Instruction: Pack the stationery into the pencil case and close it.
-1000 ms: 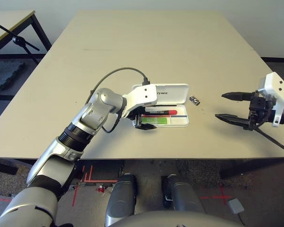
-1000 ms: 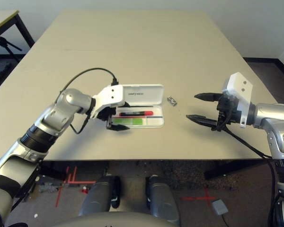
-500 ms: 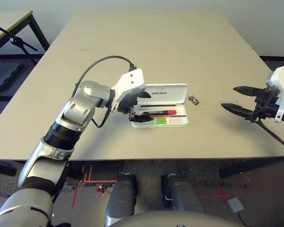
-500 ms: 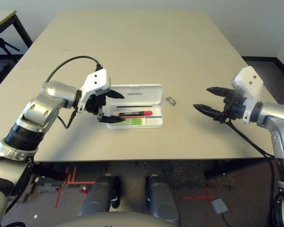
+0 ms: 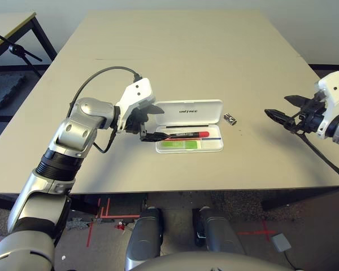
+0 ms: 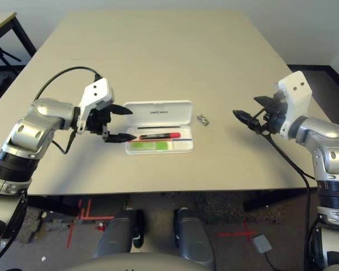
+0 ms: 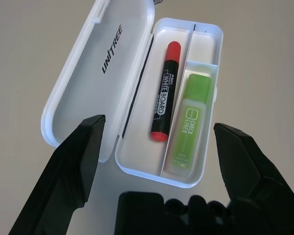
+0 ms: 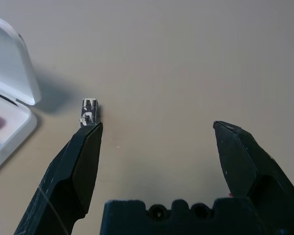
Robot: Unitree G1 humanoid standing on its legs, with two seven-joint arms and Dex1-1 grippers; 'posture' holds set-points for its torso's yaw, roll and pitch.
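- Pencil case (image 7: 132, 161) is lying on the table (image 5: 158, 45), between the two grippers; its lid (image 5: 189, 113) is standing open on the side away from the robot, showing dark UNITREE lettering.
- Red marker (image 7: 165, 93) is resting in the long compartment beside the hinge, its black barrel showing white print and its red cap pointing toward the robot's right.
- Light-green highlighter (image 7: 188, 122) is lying in the neighbouring compartment, on the side nearer the robot; a thin divider is separating it from the marker, and its solid green end is pointing toward a small square compartment.
- Metallic piece (image 5: 230, 119), small and with dark and light markings, is sitting on the bare tabletop just beyond the case's right side, near the lid, outside and apart from it.
- Left gripper (image 7: 160, 122) is hanging near the left end of the case, fingers spreading wide and holding nothing.
- Right gripper (image 8: 158, 124) is hovering over the table, well apart from the case on its right side; its fingers are also standing wide apart, gripping nothing.
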